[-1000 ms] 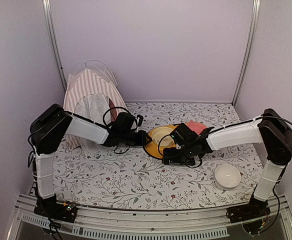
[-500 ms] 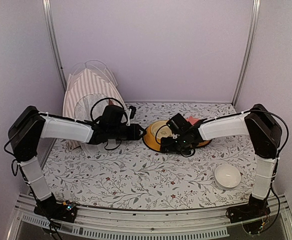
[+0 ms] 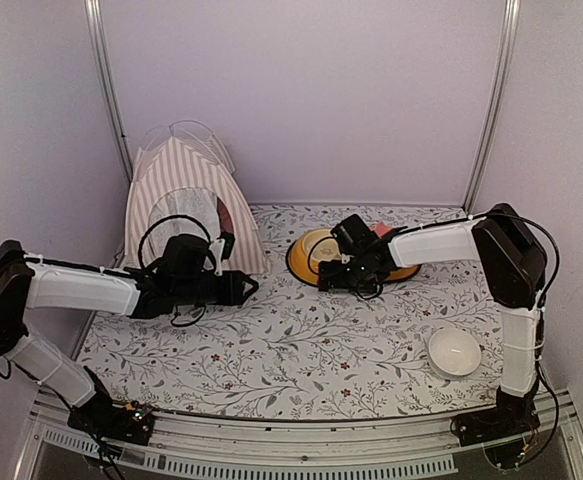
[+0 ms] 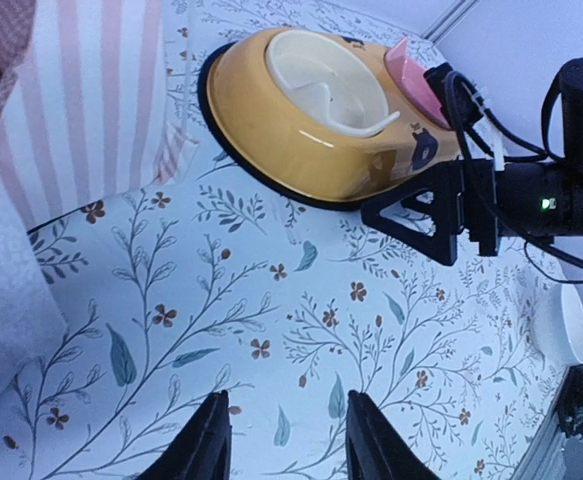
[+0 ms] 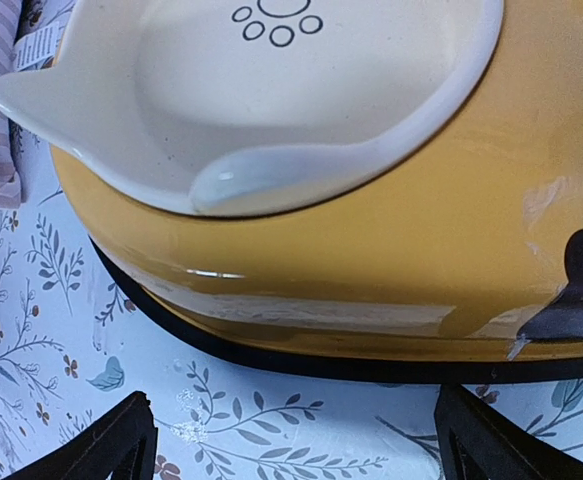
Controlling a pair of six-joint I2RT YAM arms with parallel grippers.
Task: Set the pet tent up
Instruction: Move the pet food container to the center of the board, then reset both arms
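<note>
At upper left of the overhead frame, the tent [image 3: 176,175] stands upright in the table's [image 3: 291,350] back corner, its poles arched above the striped roof and its door facing the near side. I judge the raising step done, or close to it, with arranging left.

My left gripper [image 3: 243,287] hovers low just below and right of the door, jaws partly apart and holding nothing. In the left wrist view the striped wall fills the upper left, apart from the fingertips [image 4: 214,440] at the bottom edge.

My right gripper [image 3: 328,280] sits at centre frame with jaws spread wide, facing the near side of the yellow bowl [image 3: 346,255] without clamping it. The tent lies to its left, apart.

Any next move, I reckon, calls for keeping both arms off the light fabric.
</note>
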